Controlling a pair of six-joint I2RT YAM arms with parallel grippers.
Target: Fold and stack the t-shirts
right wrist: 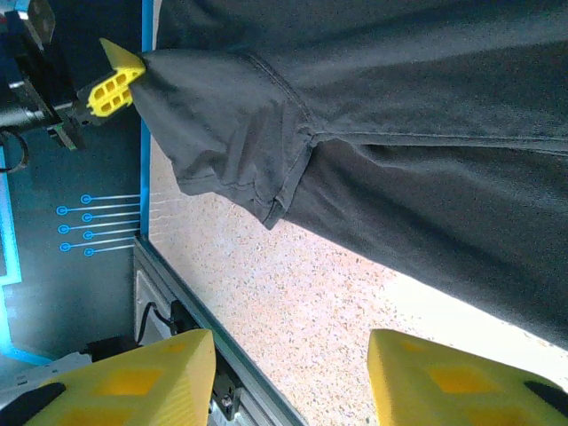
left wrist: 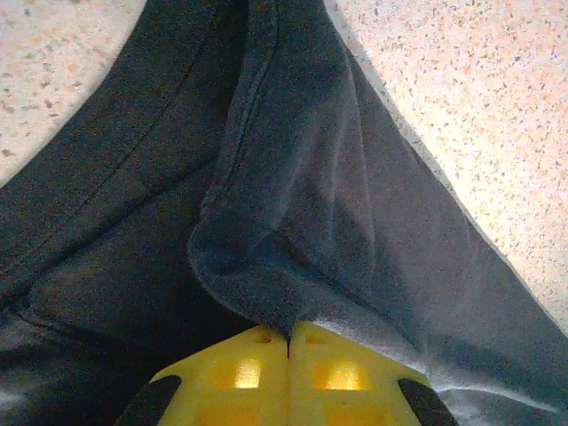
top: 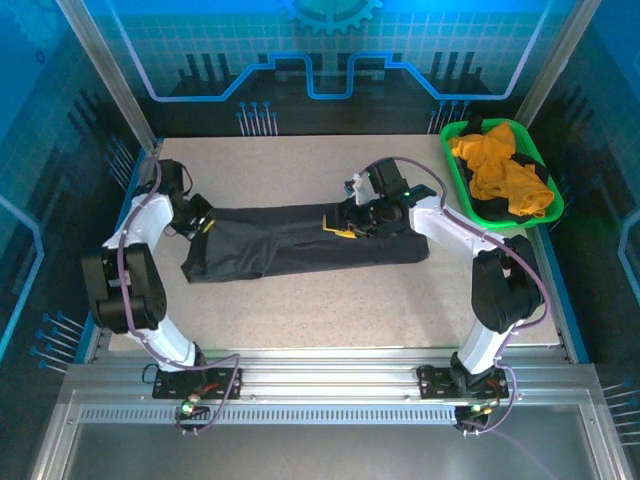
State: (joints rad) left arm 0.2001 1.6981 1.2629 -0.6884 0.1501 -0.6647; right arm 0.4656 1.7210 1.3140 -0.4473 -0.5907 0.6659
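Across the middle of the speckled bench (top: 330,300) the big charcoal-grey cloth t-shirt (top: 280,245) lies bunched into a long band, long axis running left to right. The left jaws are shut tight on a pinch of its left end, cloth peaking right out of the yellow tips. The right jaws are spread wide with nothing in them, just right of the band's middle and pointing along it toward the left end. The crumpled orange-yellow t-shirt (top: 500,170) sits in the bright green plastic basket (top: 505,221), far right. My guess: the right arm is nearer the free end, so that's the side to grab next
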